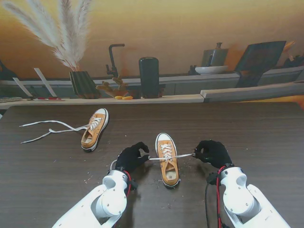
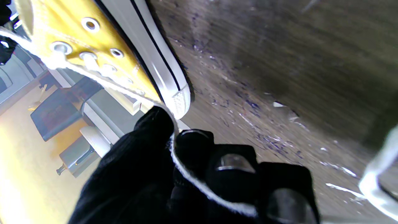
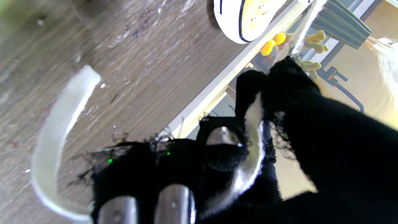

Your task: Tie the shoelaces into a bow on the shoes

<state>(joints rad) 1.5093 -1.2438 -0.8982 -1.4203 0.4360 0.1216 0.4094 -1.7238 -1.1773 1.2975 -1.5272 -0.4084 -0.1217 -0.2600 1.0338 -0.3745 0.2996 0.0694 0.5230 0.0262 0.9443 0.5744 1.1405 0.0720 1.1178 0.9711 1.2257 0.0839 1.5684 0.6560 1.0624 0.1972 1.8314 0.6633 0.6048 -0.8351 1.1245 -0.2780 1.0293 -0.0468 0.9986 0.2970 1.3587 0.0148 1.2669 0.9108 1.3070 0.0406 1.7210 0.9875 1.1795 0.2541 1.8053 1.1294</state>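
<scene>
A mustard-yellow sneaker (image 1: pixel 167 166) with a white toe cap sits in the middle of the table, toe pointing away from me. Its white lace (image 1: pixel 171 156) is stretched taut to both sides. My left hand (image 1: pixel 131 157), in a black glove, is shut on the lace's left end (image 2: pixel 183 168), pinched between thumb and forefinger beside the shoe (image 2: pixel 102 53). On the other side my right hand (image 1: pixel 213 152) is shut on the right end (image 3: pixel 252 161), whose loose tail (image 3: pixel 59 140) curls over the table. A second matching sneaker (image 1: pixel 95 129) lies farther off to the left, its laces (image 1: pixel 47 129) untied and spread out.
The dark wood table (image 1: pixel 256 137) carries small scuffs and crumbs around the near shoe. Beyond its far edge runs a shelf with a vase of pampas grass (image 1: pixel 81 80), a black cylinder (image 1: pixel 148 77), yellow pieces (image 1: pixel 123 97) and a bowl (image 1: pixel 211 69).
</scene>
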